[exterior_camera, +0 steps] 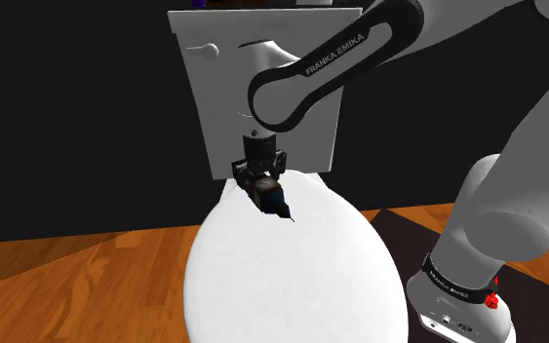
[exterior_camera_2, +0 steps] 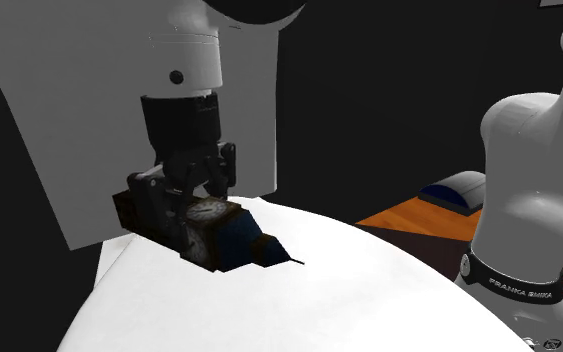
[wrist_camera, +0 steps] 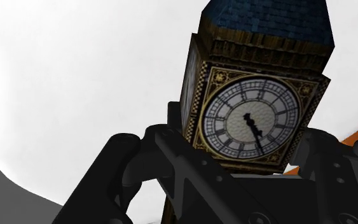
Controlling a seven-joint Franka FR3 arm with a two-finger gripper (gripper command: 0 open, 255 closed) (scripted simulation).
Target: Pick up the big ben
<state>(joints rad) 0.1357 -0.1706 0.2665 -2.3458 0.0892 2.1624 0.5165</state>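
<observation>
The big ben [exterior_camera: 274,198] is a dark clock-tower model with a blue roof, lying on its side on a white toilet lid [exterior_camera: 292,283], near the lid's back edge. Its pale clock face [exterior_camera_2: 207,215] points up and its thin spire points toward the second exterior view's right. My black gripper [exterior_camera: 265,183] comes straight down on it from above. In the wrist view the clock face [wrist_camera: 252,118] sits between the two fingers [wrist_camera: 171,159], which press against the tower's sides. The gripper [exterior_camera_2: 204,192] is shut on the tower, which still rests on the lid [exterior_camera_2: 349,300].
A white toilet tank [exterior_camera: 214,97] rises right behind the gripper. Wooden floor [exterior_camera: 67,273] surrounds the toilet, with a dark mat [exterior_camera: 409,234] by my base [exterior_camera: 457,292]. A blue and white object [exterior_camera_2: 459,188] lies on the floor further off. Black area lies beyond.
</observation>
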